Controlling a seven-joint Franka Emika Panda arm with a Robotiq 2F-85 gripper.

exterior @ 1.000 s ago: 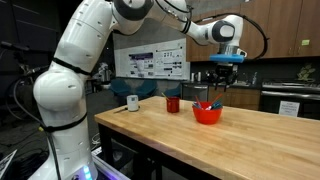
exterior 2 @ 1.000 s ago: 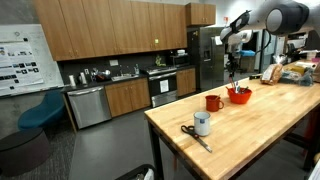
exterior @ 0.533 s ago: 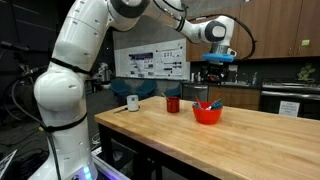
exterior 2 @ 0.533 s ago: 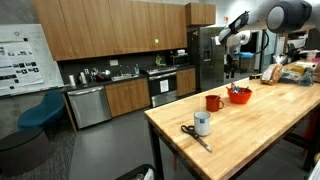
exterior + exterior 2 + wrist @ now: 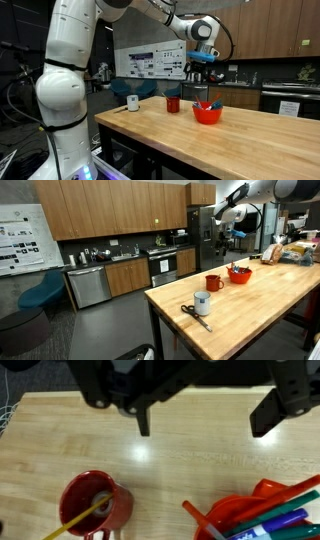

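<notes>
Change since earlier frame: gripper point(image 5: 204, 74) has risen and swung sideways from above the red bowl point(image 5: 208, 114) toward the red mug point(image 5: 173, 104); its jaws have parted over the same interval.
Gripper state: jaws stand wide apart with nothing between them; in the wrist view both dark fingers point(image 5: 143, 422) show, with bare wood in the gap.
Gripper position: well above the table point(image 5: 235, 142), over the strip of wood between mug and bowl, touching neither.
Red mug: upright on the table, a yellow stick point(image 5: 82, 516) leaning inside it, its end over the rim.
Red bowl: just beside the mug, apart from it, holding several markers point(image 5: 275, 518), one of which pokes past the rim toward the mug side.
Other items: white cup point(image 5: 202, 303) and scissors point(image 5: 195, 316) near the table's far end, well apart from the arm.
Risk 1: a straight descent from here could bring one finger onto the mug rim or the protruding stick, because the mug sits close under that side; the mug could tip.
Risk 2: the opposite finger could catch the marker ends and lever the light bowl over or scatter its contents.
Risk 3: the wide jaw spread leaves little margin between the two vessels.
Severity, as judged: moderate; nothing is in contact at present.
</notes>
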